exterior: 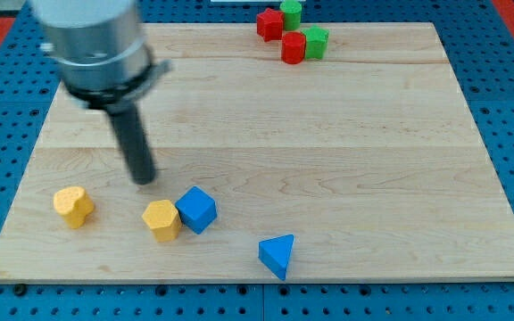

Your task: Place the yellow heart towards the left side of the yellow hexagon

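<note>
Right now my tip [144, 181] rests on the wooden board [328, 160], in bare space, touching no block; being a plain rod, it has nothing to open or clench and holds nothing. Closest to it is the yellow hexagon [161, 219], just below and slightly toward the view's right. Beyond that, touching the hexagon's right side, sits the blue cube [196, 209]. The yellow heart [74, 206] lies toward the view's bottom left of my tip, near the board's left edge and apart from the hexagon, with open wood between them.

So the relation that matters: the heart is already on the hexagon's left, roughly level with it, and my tip stands above the gap between the two. To bring the heart closer, I judge I would have to swing round to its far left side and push rightward; pushing from where I am would drive it down or away.

Farther out, a blue triangular block [277, 255] lies near the bottom edge, and red [269, 23] and green [315, 41] blocks cluster at the top.
</note>
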